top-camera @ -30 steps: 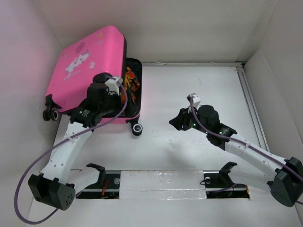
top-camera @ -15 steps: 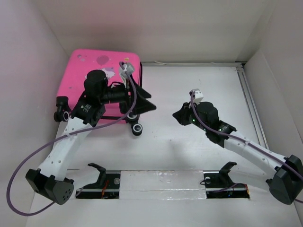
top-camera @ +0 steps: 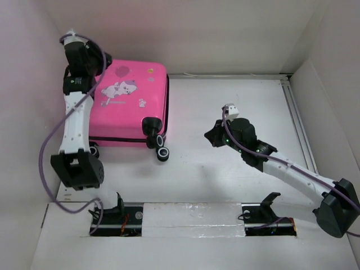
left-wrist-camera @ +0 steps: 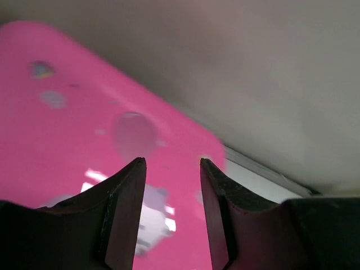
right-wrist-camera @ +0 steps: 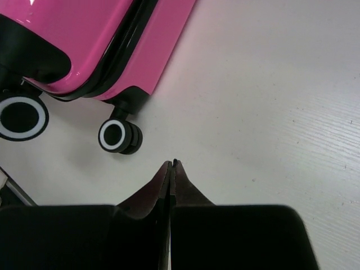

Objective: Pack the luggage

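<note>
**Case shut and flat; the arms stand off it.**

The case (top-camera: 130,104) lies closed on its side at the far left of the table (top-camera: 236,107), print up and wheels (right-wrist-camera: 118,136) toward the arms. Packing therefore looks to be at its closing stage. The likely next move is to press the shell down or fasten it. No zip pull can be made out, so that would first call for finding one along the dark seam. The left arm is reared high over the case's far left corner. The left gripper (left-wrist-camera: 172,162) points nearly level out over the pink shell, its jaws parted with nothing between them and clear of the surface. The right gripper (right-wrist-camera: 171,164) hangs low over bare table right of the case, aimed at the wheels, its jaws clenched together on nothing.
</note>
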You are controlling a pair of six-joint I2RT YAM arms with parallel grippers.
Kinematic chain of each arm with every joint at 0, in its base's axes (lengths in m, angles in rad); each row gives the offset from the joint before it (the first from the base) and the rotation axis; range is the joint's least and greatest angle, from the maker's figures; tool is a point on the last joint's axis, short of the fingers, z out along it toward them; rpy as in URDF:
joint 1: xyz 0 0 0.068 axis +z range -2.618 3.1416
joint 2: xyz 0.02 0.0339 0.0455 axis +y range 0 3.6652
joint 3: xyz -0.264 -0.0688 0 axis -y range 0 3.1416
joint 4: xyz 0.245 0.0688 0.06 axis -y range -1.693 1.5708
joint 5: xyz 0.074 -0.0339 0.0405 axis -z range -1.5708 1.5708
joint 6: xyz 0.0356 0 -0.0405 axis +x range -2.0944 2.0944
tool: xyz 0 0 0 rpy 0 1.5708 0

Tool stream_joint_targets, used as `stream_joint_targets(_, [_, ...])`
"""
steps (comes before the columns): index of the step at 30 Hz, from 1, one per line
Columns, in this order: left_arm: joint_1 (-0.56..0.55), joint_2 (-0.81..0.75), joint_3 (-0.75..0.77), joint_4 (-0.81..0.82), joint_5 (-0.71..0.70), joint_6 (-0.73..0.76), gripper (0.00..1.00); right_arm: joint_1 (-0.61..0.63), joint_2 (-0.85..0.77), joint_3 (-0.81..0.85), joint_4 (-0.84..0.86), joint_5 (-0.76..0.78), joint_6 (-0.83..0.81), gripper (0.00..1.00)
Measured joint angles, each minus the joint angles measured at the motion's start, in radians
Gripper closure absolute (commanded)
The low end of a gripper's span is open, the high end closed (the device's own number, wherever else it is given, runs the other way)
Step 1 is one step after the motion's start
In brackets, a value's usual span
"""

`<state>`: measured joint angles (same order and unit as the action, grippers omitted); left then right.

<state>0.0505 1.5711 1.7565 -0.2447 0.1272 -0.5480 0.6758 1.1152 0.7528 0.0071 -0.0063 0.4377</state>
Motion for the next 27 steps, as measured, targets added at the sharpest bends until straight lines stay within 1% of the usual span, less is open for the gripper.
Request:
stream_joint_targets(1, [0.055, 0.052, 0.012, -0.009, -0.016, -0.014, 0.65, 0.000, 0.010, 0.001, -0.001, 0.000, 0.000, 1.00])
stream_joint_targets(4, [0.185, 0.206, 0.076, -0.074, -0.057, -0.037, 0.65, 0.000, 0.045, 0.017, -0.003, 0.000, -0.001, 1.00])
stream_joint_targets(6, [0.242, 0.296, 0.150, -0.125, -0.085, -0.037, 0.65, 0.000, 0.072, 0.032, 0.002, 0.000, -0.001, 1.00])
stream_joint_targets(9, [0.290, 0.385, 0.256, -0.181, -0.125, -0.037, 0.65, 0.000, 0.141, 0.079, 0.006, 0.000, -0.002, 1.00])
stream_joint_targets(13, [0.323, 0.436, 0.380, -0.222, -0.196, -0.020, 0.66, 0.000, 0.258, 0.150, 0.023, -0.006, -0.004, 1.00])
stream_joint_targets(16, [0.332, 0.454, 0.441, -0.232, -0.234, 0.011, 0.67, 0.000, 0.308, 0.164, 0.032, -0.013, -0.003, 1.00])
stream_joint_targets(18, [0.331, 0.480, 0.476, -0.238, -0.241, 0.029, 0.70, 0.000, 0.335, 0.175, 0.030, -0.013, -0.003, 1.00])
stream_joint_targets(21, [0.330, 0.526, 0.479, -0.247, -0.241, 0.054, 0.70, 0.000, 0.383, 0.225, 0.033, -0.013, -0.003, 1.00])
stream_joint_targets(25, [0.320, 0.602, 0.417, -0.250, -0.229, 0.076, 0.71, -0.002, 0.467, 0.328, 0.047, -0.012, -0.003, 1.00])
stream_joint_targets(27, [0.328, 0.643, 0.412, -0.203, -0.241, 0.080, 0.71, -0.007, 0.502, 0.368, 0.059, -0.011, -0.002, 1.00])
